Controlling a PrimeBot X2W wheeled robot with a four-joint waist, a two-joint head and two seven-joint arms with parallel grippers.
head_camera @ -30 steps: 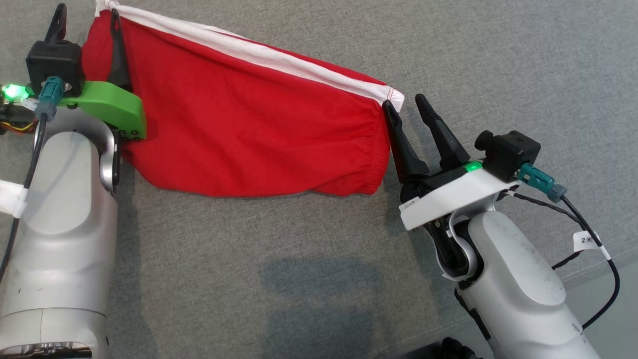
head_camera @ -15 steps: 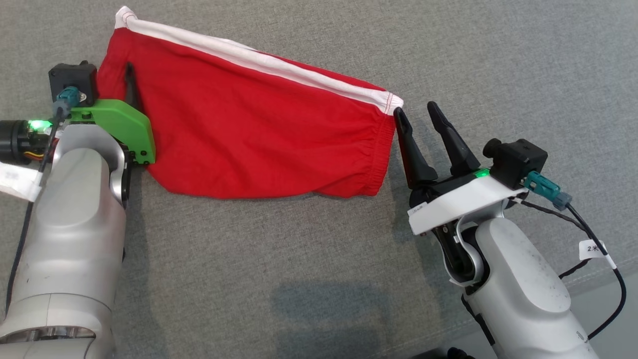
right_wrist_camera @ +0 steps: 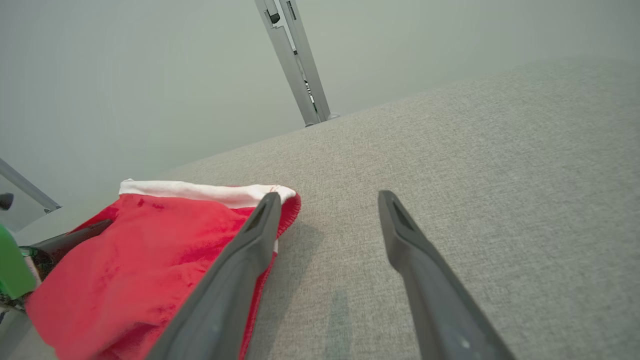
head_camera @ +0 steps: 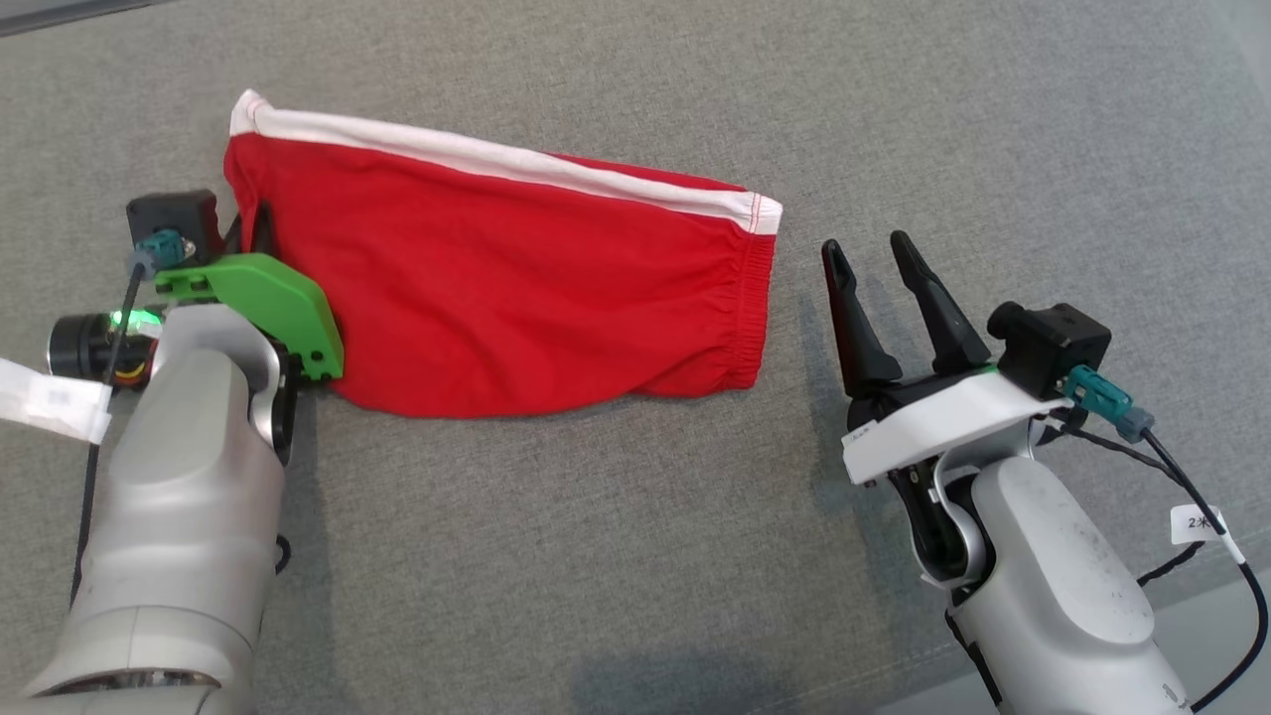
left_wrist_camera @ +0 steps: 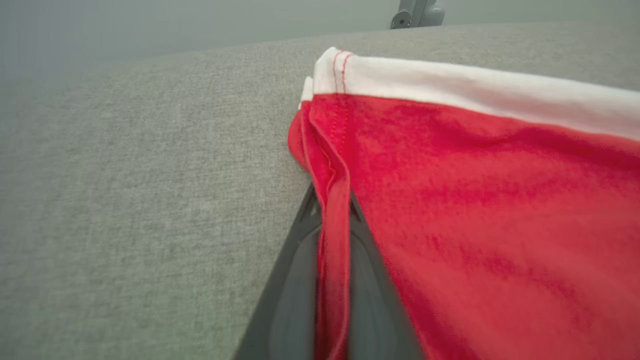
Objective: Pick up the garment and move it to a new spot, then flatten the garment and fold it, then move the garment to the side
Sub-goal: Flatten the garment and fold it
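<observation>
Red, white-striped garment [head_camera: 516,288] lies on grey cloth [head_camera: 596,556]. Left gripper [head_camera: 250,226] pinches its hem [left_wrist_camera: 332,165], clearest from its wrist. Right gripper [head_camera: 864,241], jaws spread, sits just beside the waistband [head_camera: 760,308]. Cable tag [head_camera: 1195,522] reads "2米".

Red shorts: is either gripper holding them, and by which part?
The left gripper pinches the red shorts by the hemmed edge opposite the elastic waistband; the right gripper is open, holding nothing.

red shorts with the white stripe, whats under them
The red shorts with a white stripe lie on the grey fabric surface, which shows all round them. The left gripper has its jaws closed on a hem fold. Anything beneath the middle is covered.
</observation>
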